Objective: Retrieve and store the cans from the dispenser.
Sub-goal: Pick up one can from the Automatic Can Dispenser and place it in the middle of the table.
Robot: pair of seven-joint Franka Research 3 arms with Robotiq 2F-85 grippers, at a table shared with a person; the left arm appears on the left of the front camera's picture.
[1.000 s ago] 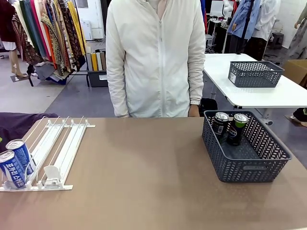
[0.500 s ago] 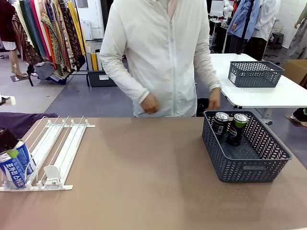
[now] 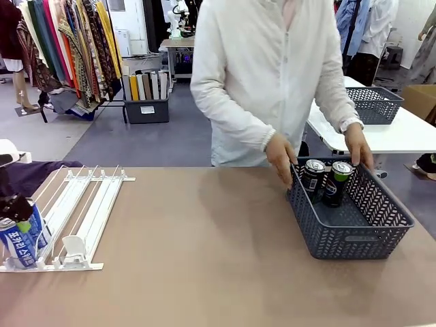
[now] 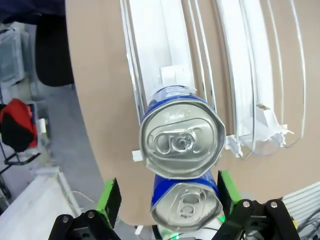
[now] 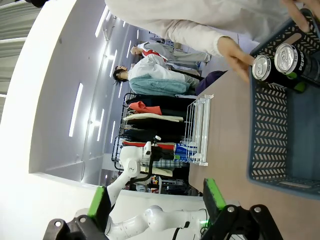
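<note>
Hanging over the front end of the flat white rack of long thin rails, the left gripper had its two green-padded fingers spread wide apart, clamped on nothing. Two slim blue cans with silver tops stood upright, one behind the other, in a single lane straight ahead of the fingertips. The nearer can sat between the pads, with a clear gap on one side and the other pad just beside it; whether that pad touched it could not be told. The rails ran on beyond the fingers over the brown tabletop. The right gripper held its fingers wide apart with nothing between them. Well beyond its fingertips lay a dark grey lattice plastic basket holding two upright black cans with silver tops, and a person's hands were at the basket's far rim
</note>
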